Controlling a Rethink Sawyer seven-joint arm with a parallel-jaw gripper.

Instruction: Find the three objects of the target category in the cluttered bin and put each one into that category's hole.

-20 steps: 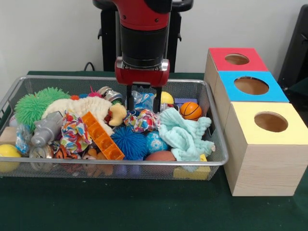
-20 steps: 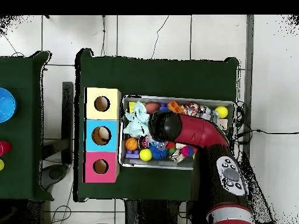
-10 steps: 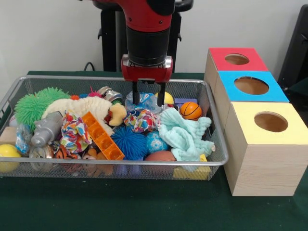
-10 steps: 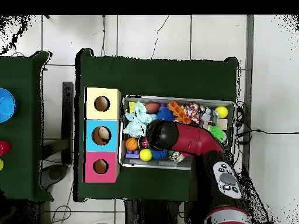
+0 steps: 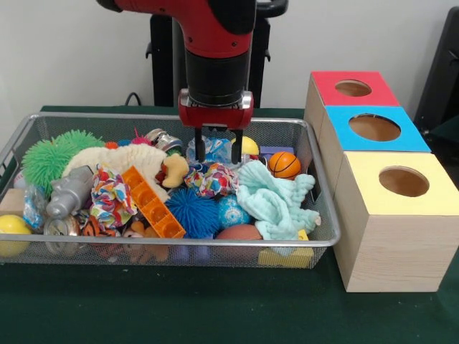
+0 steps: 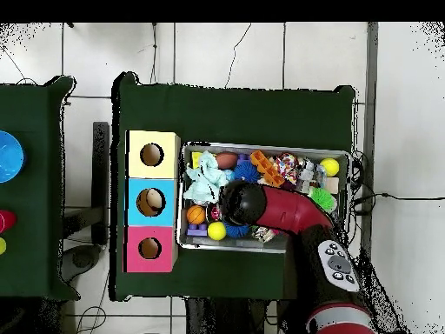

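The wire mesh bin [image 5: 179,246] holds many toys. One fabric ball [image 5: 210,179] of printed knotted strips lies in the bin's middle. A second fabric ball [image 5: 111,198] lies left of the orange brick, and shows in the overhead view [image 6: 285,165]. A third is not visible. My gripper [image 5: 217,159] hangs open and empty just above the middle fabric ball, fingertips [image 5: 201,154] apart. In the overhead view the arm [image 6: 243,202] hides it. The hole [image 5: 404,181] in the yellow-topped box is at the right, also seen from overhead [image 6: 151,155].
Around the middle ball lie a blue spiky ball [image 5: 192,211], a mint cloth [image 5: 276,201], a mini basketball [image 5: 285,164], an orange brick [image 5: 152,203] and a cream cloth [image 5: 118,161]. A green spiky ball [image 5: 54,154] sits far left. Blue-topped [image 5: 374,127] and red-topped [image 5: 353,88] boxes stand behind the yellow one.
The gripper shifted slightly and came down a little. It stays open and empty. The toys have not moved.
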